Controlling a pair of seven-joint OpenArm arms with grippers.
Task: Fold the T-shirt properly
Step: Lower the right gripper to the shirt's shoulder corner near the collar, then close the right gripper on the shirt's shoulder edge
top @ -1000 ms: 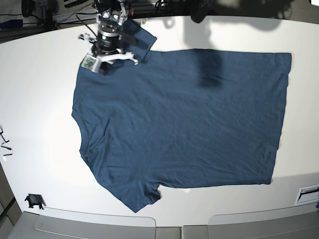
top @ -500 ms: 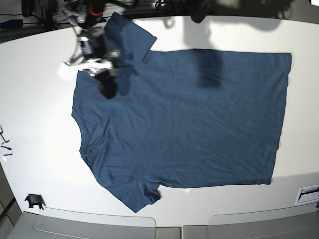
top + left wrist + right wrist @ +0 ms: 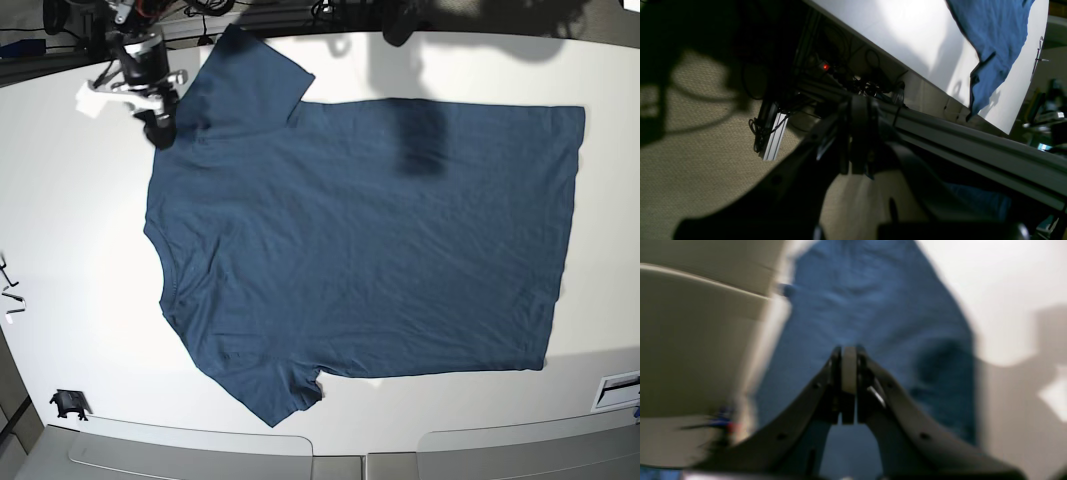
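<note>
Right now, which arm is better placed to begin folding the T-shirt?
The right arm, probably. Its pincer, shut and empty, hangs beside the upper sleeve of the flat T-shirt. The left pincer is shut and sits beyond the table edge.

Overhead base view; two claw-mounted close-ups

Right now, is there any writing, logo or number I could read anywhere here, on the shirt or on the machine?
None can be read.
T-shirt: plain blue cloth, no print or logo showing; no label in view.
Right gripper: no marking can be made out; its wrist view is blurred.
Table: small dark bits near its left edge, too small to tell if they carry text.
</note>
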